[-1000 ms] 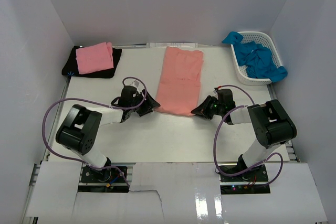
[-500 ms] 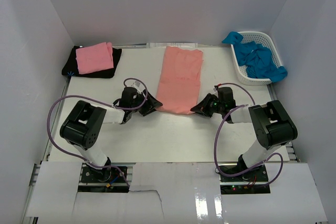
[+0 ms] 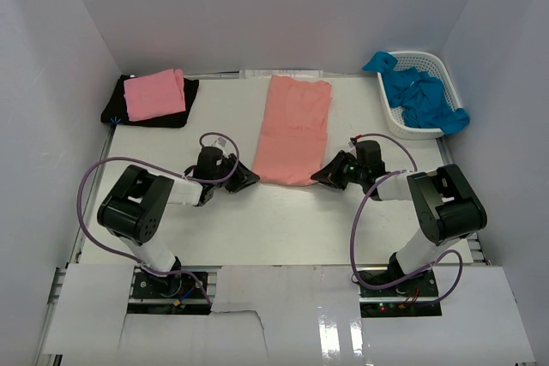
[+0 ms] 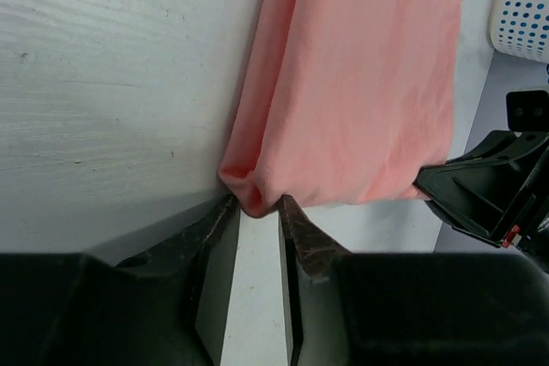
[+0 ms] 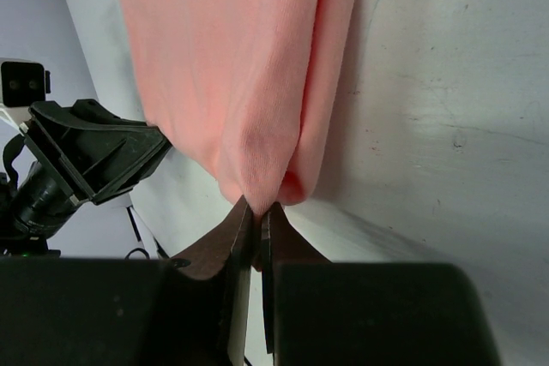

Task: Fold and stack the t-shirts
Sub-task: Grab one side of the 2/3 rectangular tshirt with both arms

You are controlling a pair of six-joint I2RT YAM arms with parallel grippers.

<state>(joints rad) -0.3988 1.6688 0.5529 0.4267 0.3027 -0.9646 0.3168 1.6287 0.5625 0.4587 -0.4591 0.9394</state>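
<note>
White table (image 3: 283,220), white walls (image 3: 257,6), salmon t-shirt (image 3: 294,130) flat

A plain salmon-coral soft cloth t-shirt (image 3: 293,130) lies on the off-white, faintly scuffed bench (image 3: 257,220). A lighter pink folded cloth t-shirt (image 3: 154,95) sits on a black cloth t-shirt (image 3: 184,100). Bright blue crumpled cloth t-shirts (image 3: 420,96) fill a white plastic lattice basket (image 3: 433,62). Both arms are black with purple cables (image 3: 86,190); the dark fingers (image 4: 304,246) look brownish up close.
</note>
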